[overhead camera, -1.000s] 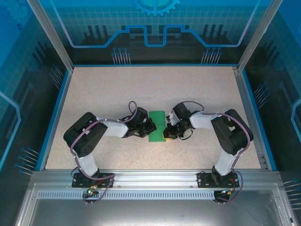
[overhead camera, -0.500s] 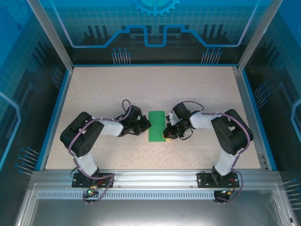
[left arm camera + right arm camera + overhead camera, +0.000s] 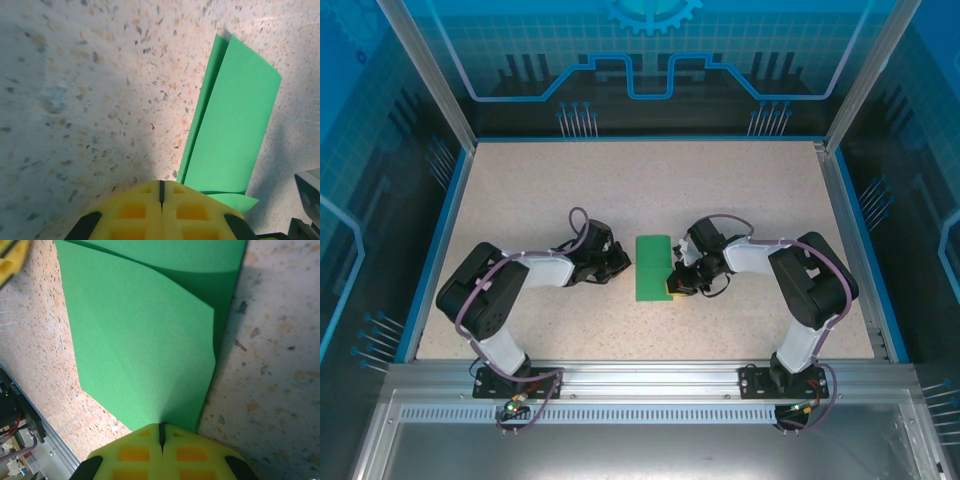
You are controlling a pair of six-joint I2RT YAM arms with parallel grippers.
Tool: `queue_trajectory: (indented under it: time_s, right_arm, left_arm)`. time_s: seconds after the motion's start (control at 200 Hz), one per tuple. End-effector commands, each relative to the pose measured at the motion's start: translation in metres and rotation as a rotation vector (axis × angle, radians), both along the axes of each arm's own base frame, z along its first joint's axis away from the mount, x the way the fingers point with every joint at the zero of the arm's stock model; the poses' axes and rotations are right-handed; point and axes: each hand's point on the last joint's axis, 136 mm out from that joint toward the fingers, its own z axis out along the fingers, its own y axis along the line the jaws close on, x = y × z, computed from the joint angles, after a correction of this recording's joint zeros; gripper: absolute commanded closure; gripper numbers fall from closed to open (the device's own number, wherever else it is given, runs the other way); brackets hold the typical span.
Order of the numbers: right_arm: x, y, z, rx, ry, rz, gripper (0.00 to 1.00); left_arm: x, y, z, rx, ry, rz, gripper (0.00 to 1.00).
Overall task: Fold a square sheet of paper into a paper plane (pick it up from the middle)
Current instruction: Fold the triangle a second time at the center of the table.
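The square sheet of paper (image 3: pixel 652 266) lies folded into a narrow green strip at the middle of the table. In the left wrist view the paper (image 3: pixel 235 120) shows two stacked layers with a small flap at its near end. My left gripper (image 3: pixel 623 262) is shut and empty, its yellow tips (image 3: pixel 161 192) a little short of the paper's left edge. My right gripper (image 3: pixel 672 284) is shut, its tips (image 3: pixel 161 428) resting on top of the paper (image 3: pixel 145 335) near the right edge, where a diagonal folded flap lies.
The speckled tabletop (image 3: pixel 540 190) is bordered by a blue rim (image 3: pixel 438 240) and metal frame posts. Part of the right gripper's body (image 3: pixel 306 200) shows at the lower right of the left wrist view. A metal rail (image 3: pixel 640 378) runs along the near edge.
My left arm has drawn back to the left, off the paper, with its jaws still shut. The right gripper and the paper have stayed where they were.
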Motion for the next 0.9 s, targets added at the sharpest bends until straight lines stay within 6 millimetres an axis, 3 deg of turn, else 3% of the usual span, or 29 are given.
queue_trajectory:
  time_s: [0.0,0.185,0.335,0.67,0.77,0.795,0.895]
  right_arm:
    - [-0.016,-0.021,-0.022,-0.104,0.087,-0.015,0.99]
    - [-0.015,-0.021,-0.021,-0.104,0.084,-0.019,0.99]
    - [-0.014,-0.021,-0.021,-0.105,0.081,-0.019,0.99]
    - [-0.004,-0.008,0.004,-0.04,0.031,-0.006,0.98]
    - [-0.006,-0.001,0.013,-0.024,0.016,0.012,0.96]
    - [0.002,0.007,0.024,-0.004,-0.015,0.019,0.96]
    - [0.008,0.018,0.035,0.014,-0.041,0.029,0.96]
  left_arm:
    - [0.003,0.001,0.027,0.002,-0.051,-0.016,0.97]
    - [-0.002,-0.036,0.049,-0.075,-0.087,-0.117,0.95]
    - [-0.006,-0.061,0.044,-0.087,-0.073,-0.174,0.96]
    - [-0.016,-0.059,-0.008,-0.049,0.045,-0.154,0.99]
    - [-0.019,-0.053,-0.019,-0.015,0.073,-0.142,1.0]
    - [-0.02,-0.052,-0.02,-0.011,0.079,-0.139,0.99]
    - [-0.022,-0.049,-0.024,0.001,0.091,-0.137,1.0]
